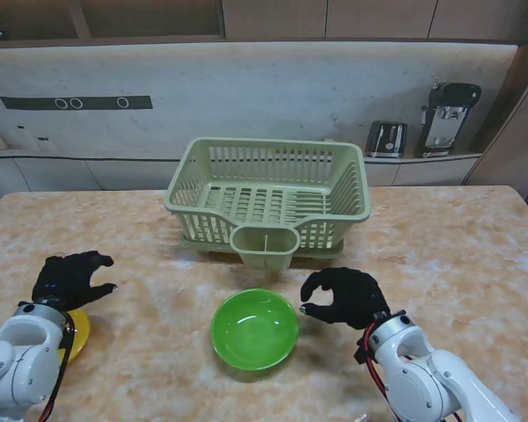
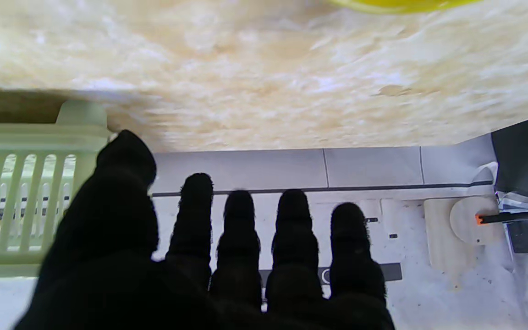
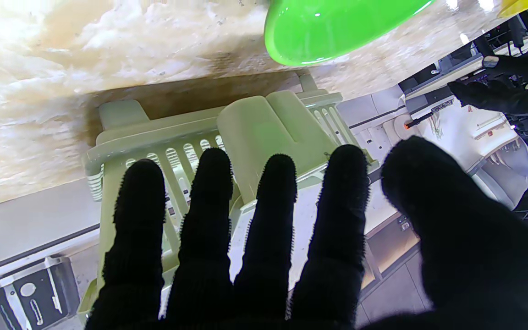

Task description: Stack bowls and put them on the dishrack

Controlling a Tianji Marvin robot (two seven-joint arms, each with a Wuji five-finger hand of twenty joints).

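Bowl [image 1: 254,329] just beside right hand [image 1: 345,297], apparently untouched

No readable text, labels, brands or numbers anywhere.

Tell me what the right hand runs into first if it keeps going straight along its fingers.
Probably the dishrack: the right hand points its fingers at its near wall and cutlery cup. The green bowl sits off to its left, outside that line. Depth is uncertain.

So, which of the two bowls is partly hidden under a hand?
The yellow bowl, at the table's left edge: the left hand and wrist cover most of it. The green bowl lies fully visible beside the right hand.
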